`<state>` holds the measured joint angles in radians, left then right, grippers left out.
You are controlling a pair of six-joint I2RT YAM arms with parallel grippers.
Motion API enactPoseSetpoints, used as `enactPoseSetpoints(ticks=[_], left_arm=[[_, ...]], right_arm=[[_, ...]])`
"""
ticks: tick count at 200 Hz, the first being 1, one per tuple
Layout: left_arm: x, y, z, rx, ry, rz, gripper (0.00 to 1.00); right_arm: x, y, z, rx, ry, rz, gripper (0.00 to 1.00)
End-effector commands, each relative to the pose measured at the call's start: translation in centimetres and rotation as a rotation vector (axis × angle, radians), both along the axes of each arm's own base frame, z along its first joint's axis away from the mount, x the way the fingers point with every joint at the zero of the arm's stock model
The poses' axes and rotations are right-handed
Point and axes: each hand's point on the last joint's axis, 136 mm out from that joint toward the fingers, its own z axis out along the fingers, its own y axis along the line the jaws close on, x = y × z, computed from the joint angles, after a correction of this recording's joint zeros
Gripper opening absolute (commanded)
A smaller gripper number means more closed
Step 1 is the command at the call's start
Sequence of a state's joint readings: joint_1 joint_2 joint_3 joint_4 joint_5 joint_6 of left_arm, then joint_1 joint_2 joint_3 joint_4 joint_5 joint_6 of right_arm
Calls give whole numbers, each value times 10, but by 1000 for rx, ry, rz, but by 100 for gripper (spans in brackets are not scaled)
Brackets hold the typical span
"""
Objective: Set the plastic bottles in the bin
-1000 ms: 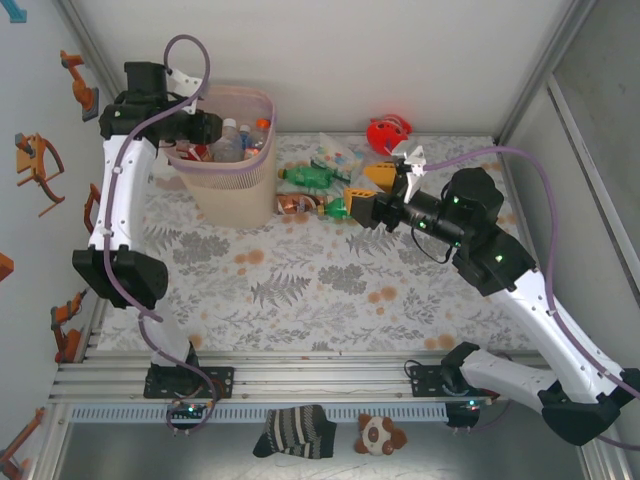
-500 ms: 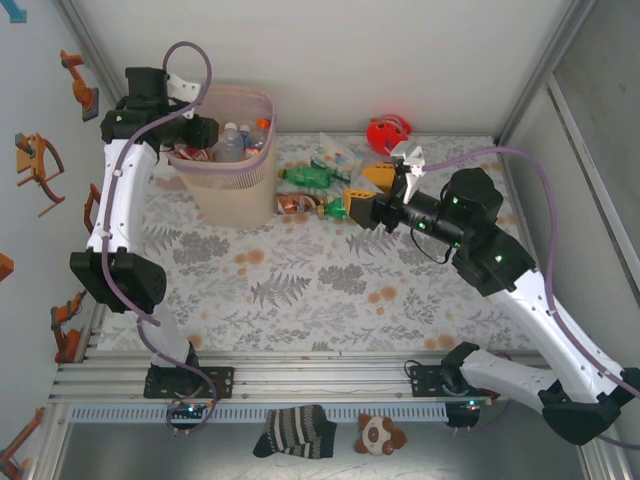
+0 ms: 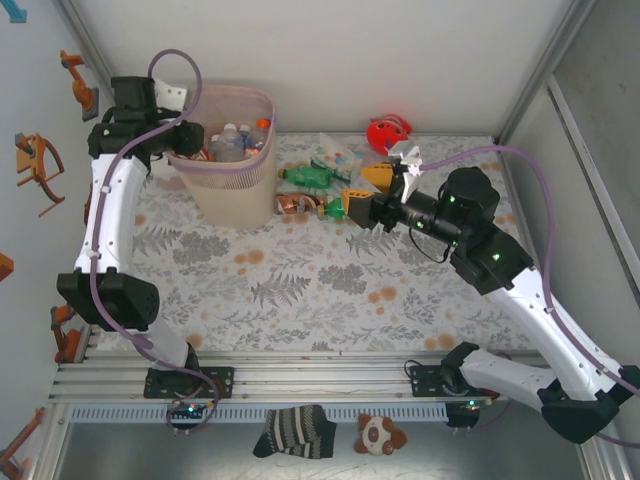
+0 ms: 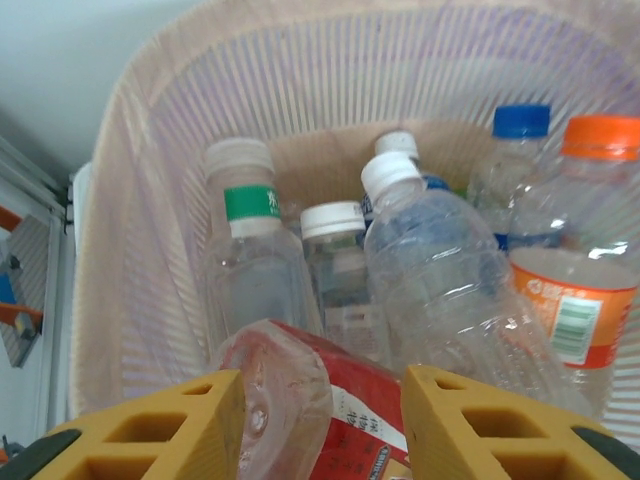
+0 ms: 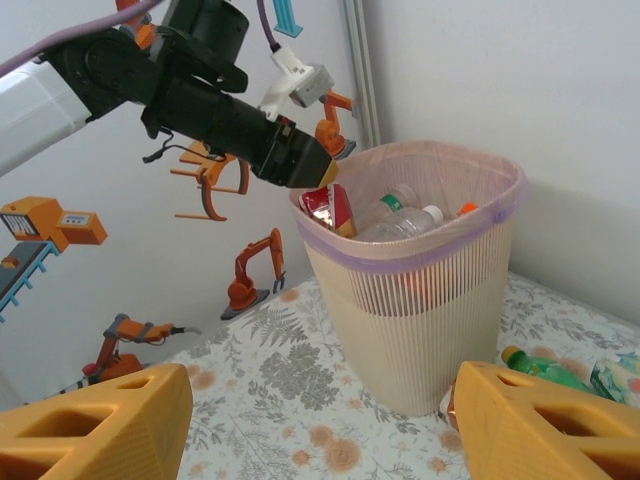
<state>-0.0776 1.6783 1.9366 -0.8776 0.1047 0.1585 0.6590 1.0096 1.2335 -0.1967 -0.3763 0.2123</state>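
The pale pink bin stands at the table's back left, holding several bottles with white, blue and orange caps. My left gripper hovers at the bin's left rim and is open. A red-labelled bottle lies between its yellow fingers inside the bin. My right gripper is open and holds nothing, right of the bin. Green bottles and another bottle lie on the table beside it. One green bottle lies at the bin's foot.
A red round toy and a patterned packet lie at the back of the table. A striped sock and a small plush lie in front of the arms' rail. Walls close in on both sides.
My left arm has drawn back to the left, away from the bin's middle towards its left rim. The right arm has hardly moved.
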Motion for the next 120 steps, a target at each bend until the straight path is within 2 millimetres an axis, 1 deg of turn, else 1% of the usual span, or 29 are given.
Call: enactPoseSetpoints(ticks=[1,17,30,43,83,120], left_arm=[[-2,-4,-31,-25,109,-18,42],[-3,-16,-41,-75,149,-66,39],[-4,-25,-49,-115,180,-98,35],[-4,-31,-59,-133,212,-118,31],[-3,-36,-92,-137,310,-143,25],[0,-38,-116,-141,376,-153,24]], right_arm=[[-7,3,18,32,-41,26,69],[-7,2,18,32,-39,24,69],[-7,2,18,31,-41,25,69],[-7,2,17,31,-41,22,69],[-6,2,14,26,-35,20,69],[-5,2,13,25,-35,16,69]])
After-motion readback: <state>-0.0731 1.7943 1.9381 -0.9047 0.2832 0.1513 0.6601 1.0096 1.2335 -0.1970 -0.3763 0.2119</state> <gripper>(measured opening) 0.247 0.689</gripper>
